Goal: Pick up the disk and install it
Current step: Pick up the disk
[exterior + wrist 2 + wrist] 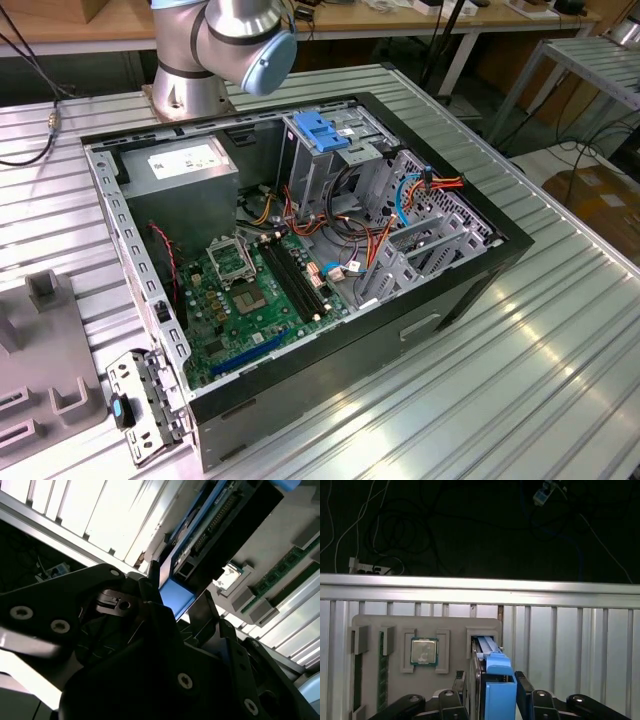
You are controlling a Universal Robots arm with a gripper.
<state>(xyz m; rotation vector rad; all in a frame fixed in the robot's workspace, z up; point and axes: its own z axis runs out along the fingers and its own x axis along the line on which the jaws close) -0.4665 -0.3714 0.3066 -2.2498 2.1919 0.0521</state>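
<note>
Slatted aluminium tabletop [560, 350] carries an open computer case [505, 245] lying on its side in the exterior view. Its motherboard [250, 290] is exposed, and a grey power-supply box [190, 170] sits in the far corner. Beside that box stands a metal drive cage [335, 175] topped by a blue latch [320, 130], with orange, red and blue cables [440, 183] trailing between cage and board. The robot arm [225, 45] rises at the far side of the case.

In the first wrist view, the gripper [491, 682] hangs over a grey tray [455, 625] resting on the slats. There the disk [499, 692] stands on edge in a slot next to the pocket holding a processor chip [424, 651]. Memory sticks [382, 670] lie in grooves farther along the same tray. The black fingers [523, 689] are part open, one on each broad side of the disk and its blue carrier rail, with the disk's far end seated in the slot. The second wrist view shows the blue rail end between the fingers, with the disk's connector edge beyond it.
</note>
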